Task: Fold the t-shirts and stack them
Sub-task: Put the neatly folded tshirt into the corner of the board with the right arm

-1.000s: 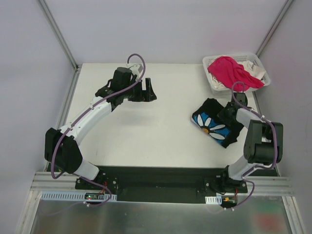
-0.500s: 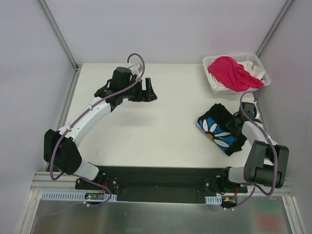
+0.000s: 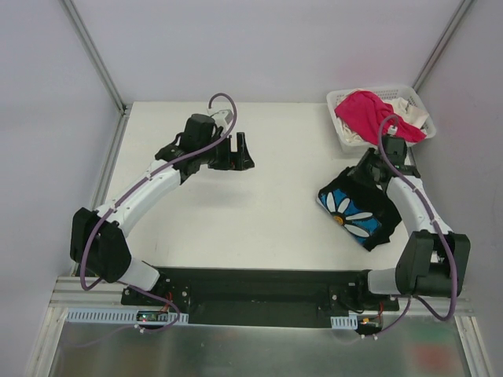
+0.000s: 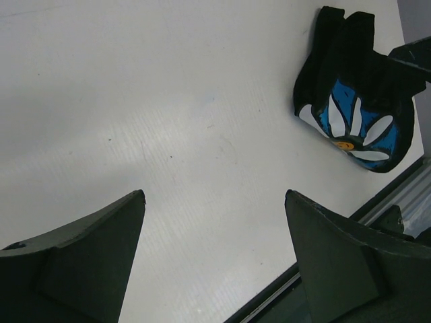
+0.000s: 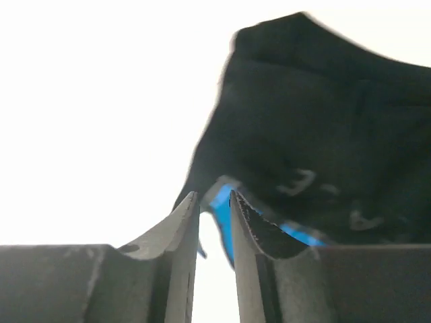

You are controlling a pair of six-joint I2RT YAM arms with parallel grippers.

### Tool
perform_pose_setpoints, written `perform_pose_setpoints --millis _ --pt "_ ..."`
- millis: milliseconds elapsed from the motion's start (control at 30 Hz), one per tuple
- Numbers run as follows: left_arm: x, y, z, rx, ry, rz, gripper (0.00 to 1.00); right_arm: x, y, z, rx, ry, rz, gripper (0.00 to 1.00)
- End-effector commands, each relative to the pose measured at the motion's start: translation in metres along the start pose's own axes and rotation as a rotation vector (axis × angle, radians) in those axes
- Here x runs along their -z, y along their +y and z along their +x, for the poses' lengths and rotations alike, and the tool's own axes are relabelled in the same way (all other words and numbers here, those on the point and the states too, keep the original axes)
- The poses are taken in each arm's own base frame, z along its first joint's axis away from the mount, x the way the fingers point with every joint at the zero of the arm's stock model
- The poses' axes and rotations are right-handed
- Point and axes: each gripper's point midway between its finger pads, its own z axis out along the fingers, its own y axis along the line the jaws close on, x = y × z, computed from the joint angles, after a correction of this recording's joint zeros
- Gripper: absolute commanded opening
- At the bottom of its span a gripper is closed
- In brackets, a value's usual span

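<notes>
The black t-shirt with the daisy print (image 3: 357,208) lies folded in a bundle at the right of the table, also seen in the left wrist view (image 4: 350,114). My right gripper (image 3: 368,168) hovers at its far edge; its jaws (image 5: 214,195) stand a narrow gap apart, with the black cloth (image 5: 323,134) just past the tips and nothing pinched between them. The pink t-shirt (image 3: 373,114) lies heaped in the basket, with white cloth (image 3: 414,116) beside it. My left gripper (image 3: 234,155) hangs wide open over bare table (image 4: 215,195), holding nothing.
The white lattice basket (image 3: 369,89) stands in the far right corner. The black front rail (image 4: 323,262) runs past the table's near edge. Metal frame posts rise at both far corners.
My right gripper has parted its jaws and let go of the black shirt, pulling back to the shirt's far edge. The shirt shifted a little right. The left gripper barely moved.
</notes>
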Motion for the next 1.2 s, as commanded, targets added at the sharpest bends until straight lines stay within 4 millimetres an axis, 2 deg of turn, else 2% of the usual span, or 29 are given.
perform_pose_setpoints --millis 0,200,333,500,733,833,967,1167 --pt "0.017 -0.019 -0.015 -0.024 -0.075 0.047 0.84 0.028 0.04 0.024 0.138 0.056 -0.103 0.29" --pt "0.02 -0.02 -0.017 -0.027 -0.089 0.041 0.84 0.033 0.055 0.069 0.216 0.144 -0.155 0.31" --pt "0.019 -0.019 -0.017 -0.027 -0.091 0.039 0.84 0.034 0.05 0.093 0.237 0.19 -0.159 0.32" --pt "0.018 -0.019 -0.019 -0.029 -0.096 0.041 0.84 0.039 0.05 0.116 0.245 0.234 -0.174 0.32" --pt "0.02 -0.021 -0.021 -0.033 -0.103 0.047 0.84 0.037 0.04 0.144 0.252 0.306 -0.148 0.33" --pt "0.018 -0.02 -0.021 -0.033 -0.103 0.041 0.84 0.035 0.038 0.152 0.25 0.329 -0.144 0.33" --pt "0.019 -0.022 -0.025 -0.037 -0.114 0.045 0.84 0.032 0.042 0.15 0.248 0.33 -0.148 0.33" --pt "0.02 -0.024 -0.035 -0.05 -0.134 0.04 0.84 0.006 0.038 0.148 0.276 0.349 -0.078 0.33"
